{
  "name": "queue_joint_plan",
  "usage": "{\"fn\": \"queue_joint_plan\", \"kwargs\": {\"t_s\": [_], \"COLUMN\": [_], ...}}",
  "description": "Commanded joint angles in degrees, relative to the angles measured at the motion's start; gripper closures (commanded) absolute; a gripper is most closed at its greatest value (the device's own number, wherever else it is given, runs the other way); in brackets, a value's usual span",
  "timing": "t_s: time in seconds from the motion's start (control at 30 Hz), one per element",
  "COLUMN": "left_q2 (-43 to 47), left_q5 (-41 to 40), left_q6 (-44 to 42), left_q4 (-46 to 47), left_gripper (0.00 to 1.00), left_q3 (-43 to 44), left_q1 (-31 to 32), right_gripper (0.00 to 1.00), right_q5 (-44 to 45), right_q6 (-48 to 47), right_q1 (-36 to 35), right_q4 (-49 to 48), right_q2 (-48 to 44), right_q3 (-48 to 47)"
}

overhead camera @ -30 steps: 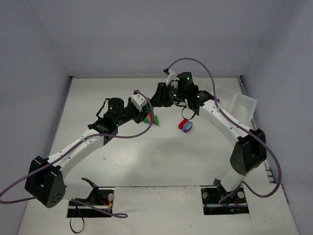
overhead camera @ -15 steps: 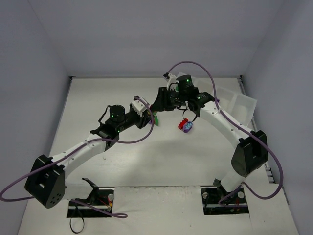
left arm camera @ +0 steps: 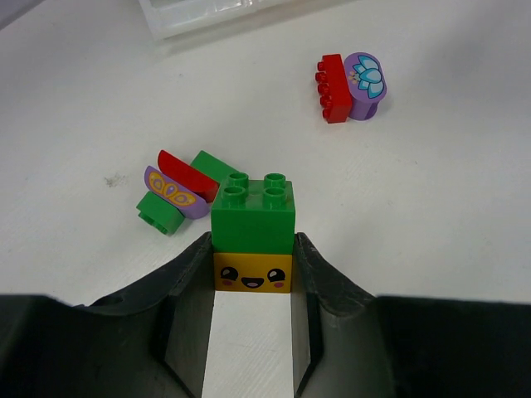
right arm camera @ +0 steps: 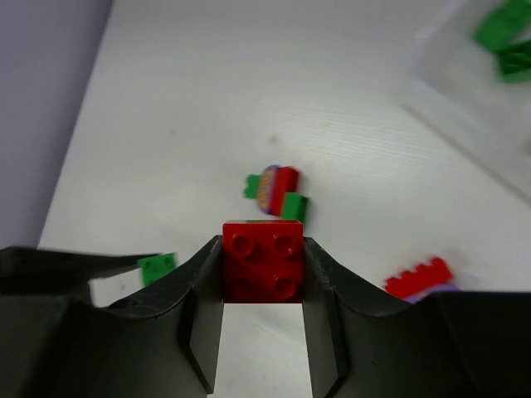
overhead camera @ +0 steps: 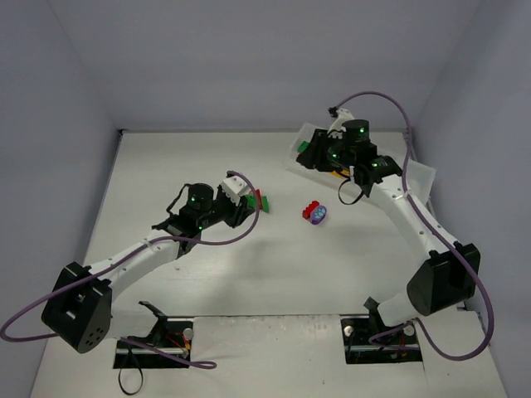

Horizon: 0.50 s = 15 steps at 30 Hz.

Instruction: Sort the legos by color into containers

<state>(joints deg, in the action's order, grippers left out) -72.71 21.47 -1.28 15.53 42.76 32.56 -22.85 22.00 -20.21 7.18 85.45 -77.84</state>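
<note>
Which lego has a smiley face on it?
The yellow brick stuck under the green brick, gripped in the left pincer; no other lego shows a face.

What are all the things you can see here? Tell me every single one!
Stack: one, green brick on a yellow smiley brick, between the left fingers.
Red brick: one, red, between the right fingers.
Heap: one, green, red and purple butterfly pieces, mid-table.
Pair: one, red brick touching a purple flower piece, on the table right of the heap.
Green bricks: at least two, blurred, inside the tray.
Tray: one, translucent white, far right of the table.
Table: one, white.
Cables: purple, along both arms.
Left gripper: black, shut on the stack.
Right gripper: black, shut on the red brick.
</note>
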Motion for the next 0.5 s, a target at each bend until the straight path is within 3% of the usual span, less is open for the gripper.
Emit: {"fn": "queue_joint_plan", "kwargs": {"t_s": [0.0,0.1,0.23,0.47], "left_q2": [3.0,4.7,6.7,9.0], "left_q5": [-1.4,-3.0,-4.8,-2.0], "left_q6": [0.7,2.3,2.7,2.6], "left_q4": [-0.1,-2.3,-5.1,-5.2], "left_gripper": [1.00,1.00,1.00,1.00], "left_q3": [4.2,5.3,6.1,5.0], "left_q1": [-0.1,-0.1,-0.2,-0.1], "right_gripper": [0.87,0.87,0.87,0.87], "right_q5": [16.7,29.9,38.8,45.6], "right_q6": [0.1,1.5,1.6,-1.4], "right_q1": [6.6,12.5,19.3,29.3], "right_q4": [0.3,3.1,3.7,3.7], "right_q2": [-4.3,-5.3,-4.4,4.6], "right_q3": [2.6,4.3,5.4,1.7]}}
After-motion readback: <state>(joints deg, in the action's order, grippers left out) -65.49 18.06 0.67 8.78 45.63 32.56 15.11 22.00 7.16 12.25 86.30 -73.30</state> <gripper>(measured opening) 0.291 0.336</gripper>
